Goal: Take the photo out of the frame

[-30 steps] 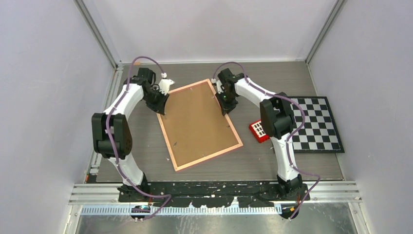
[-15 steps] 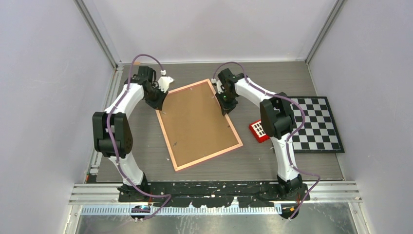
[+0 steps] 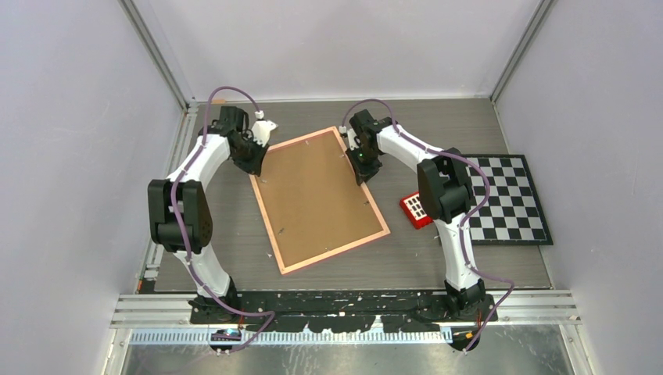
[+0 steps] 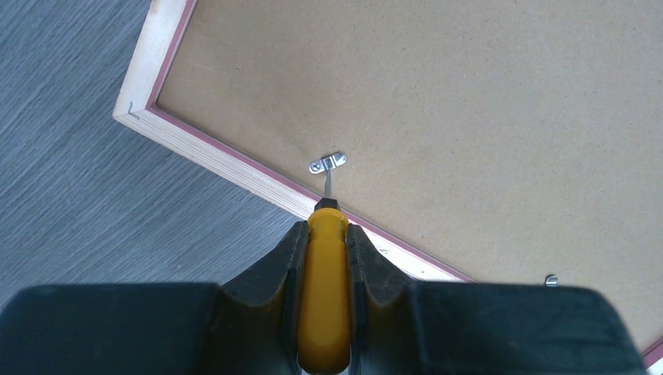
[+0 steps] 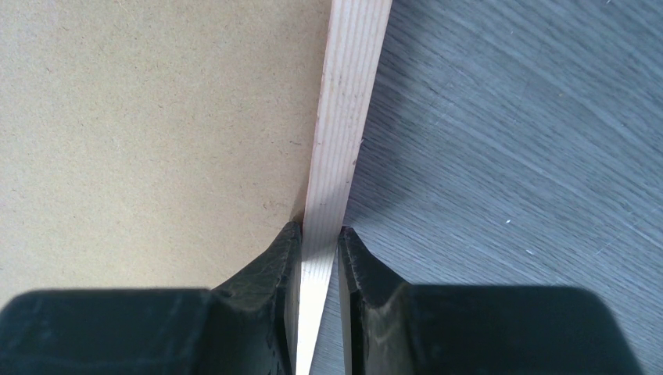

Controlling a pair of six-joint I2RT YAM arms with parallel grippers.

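— Frame (image 3: pixel 320 199) position?
— Laid backing-up on the table (image 3: pixel 406 258); one edge is pinched by the right gripper (image 5: pixel 319 229) for steadiness, while a screwdriver (image 4: pixel 326 269), clenched in the left gripper (image 4: pixel 327 229), is aimed at a clip (image 4: pixel 327 163).

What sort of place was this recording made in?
Most likely a lab robot test cell. Plain pale walls with aluminium corner rails box in a grey table. A black-and-white checkerboard, probably for camera calibration, lies at one side.
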